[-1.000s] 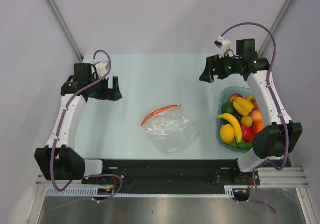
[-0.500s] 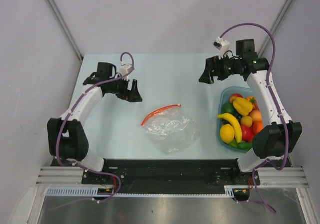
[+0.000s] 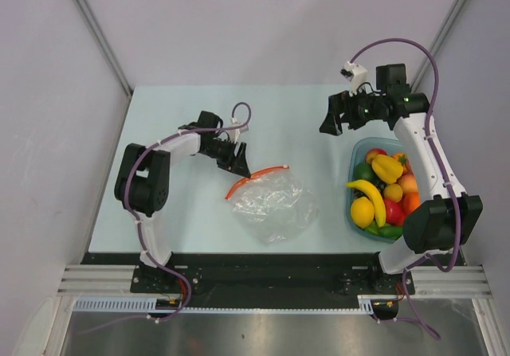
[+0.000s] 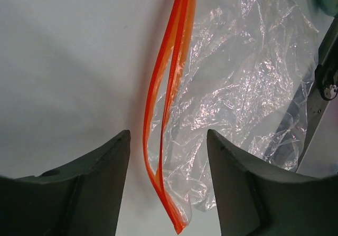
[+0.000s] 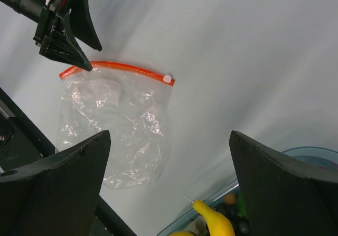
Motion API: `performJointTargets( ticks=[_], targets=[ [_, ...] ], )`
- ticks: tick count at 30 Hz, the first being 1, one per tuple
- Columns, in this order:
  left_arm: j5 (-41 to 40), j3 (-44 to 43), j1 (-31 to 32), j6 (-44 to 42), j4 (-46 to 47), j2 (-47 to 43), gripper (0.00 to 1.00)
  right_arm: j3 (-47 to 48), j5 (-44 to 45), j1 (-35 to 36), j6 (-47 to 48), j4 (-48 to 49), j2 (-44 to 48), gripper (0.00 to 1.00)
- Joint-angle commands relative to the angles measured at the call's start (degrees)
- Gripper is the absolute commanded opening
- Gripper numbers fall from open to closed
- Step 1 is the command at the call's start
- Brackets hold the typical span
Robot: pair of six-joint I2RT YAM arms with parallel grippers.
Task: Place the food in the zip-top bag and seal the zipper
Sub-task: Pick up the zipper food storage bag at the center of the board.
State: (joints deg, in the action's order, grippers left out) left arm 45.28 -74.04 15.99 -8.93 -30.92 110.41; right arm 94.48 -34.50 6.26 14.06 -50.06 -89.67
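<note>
Left jaws: open, hanging low over the near-left end of the zipper (image 4: 168, 88). One finger sits on each side of the strip and neither is pinching it. Nothing is held.

Right jaws: wide apart and empty, raised above the table (image 3: 175, 109) behind the teal tub (image 3: 351, 165).

Zip-top bag (image 3: 275, 205): lies flat and crinkled at mid-table with the zipper along its far edge. I see no food inside.

Tub: at the right edge of the table, well apart from the bag. It holds all the food, heaped together: a banana (image 3: 370, 193), a yellow pepper (image 3: 387, 167), a red tomato (image 3: 393, 211), a peach (image 3: 409, 182) and green pieces.

View differences:
- Left wrist alone shows the two orange tracks parted along their middle.
- Right wrist best shows a white slider (image 5: 167, 78) at the end of the strip away from my left jaws. It catches only a corner of the tub.
- Top view alone shows the tub's full load.
</note>
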Motion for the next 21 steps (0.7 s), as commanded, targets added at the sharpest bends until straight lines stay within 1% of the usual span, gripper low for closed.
performJointTargets(
  ticks=[1,2,4,5,7,8,9,11,12,16,17,19,20,21],
  targets=[
    [5.3,-1.8,1.1,-0.2,2.2,2.3,0.61,-0.7,1.4,0.2,0.5,0.6,2.4,1.0],
    [5.7,-1.7,1.2,-0.1,2.5,2.6,0.55,-0.7,1.5,0.1,0.5,0.7,2.5,1.0],
    [6.4,-1.2,1.3,0.0,3.0,2.6,0.48,-1.1,1.9,0.1,0.4,0.7,2.7,1.0],
    [6.6,-1.0,1.3,0.1,3.3,2.6,0.39,-1.3,1.9,0.1,0.4,0.8,2.7,1.0],
    [7.1,-1.1,1.3,0.1,3.2,2.3,0.32,-1.9,1.9,0.0,0.3,0.8,3.1,1.0],
    [7.1,-1.2,1.3,0.1,3.1,2.2,0.25,-2.2,1.9,0.1,0.3,0.9,3.2,1.0],
    [7.4,-1.5,1.4,0.0,3.0,2.0,0.21,-2.3,1.9,0.0,0.3,1.1,3.4,1.0],
    [7.7,-2.0,1.5,-0.3,2.2,1.7,0.15,-2.8,1.9,0.1,0.3,1.2,3.5,1.0],
    [7.7,-2.2,1.8,-0.4,1.9,1.7,0.14,-2.9,1.9,0.1,0.3,1.3,3.6,1.0],
    [6.5,-1.9,2.8,-1.8,1.6,1.8,0.15,-3.0,1.8,-0.1,0.2,1.4,3.4,1.0],
    [6.3,-1.8,3.3,-2.0,1.3,2.3,0.13,-3.0,1.8,0.0,0.2,1.4,3.3,1.0],
    [6.1,-1.7,3.5,-1.7,1.3,2.4,0.08,-2.9,2.0,-0.1,0.3,1.3,3.4,1.0],
    [6.1,-1.8,3.8,-1.9,0.9,2.1,0.0,-2.9,2.0,-0.2,0.3,1.3,3.3,1.0],
    [6.1,-2.2,3.9,-2.1,0.5,1.6,0.0,-2.7,2.1,-0.3,0.2,1.2,3.4,1.0]
  ],
)
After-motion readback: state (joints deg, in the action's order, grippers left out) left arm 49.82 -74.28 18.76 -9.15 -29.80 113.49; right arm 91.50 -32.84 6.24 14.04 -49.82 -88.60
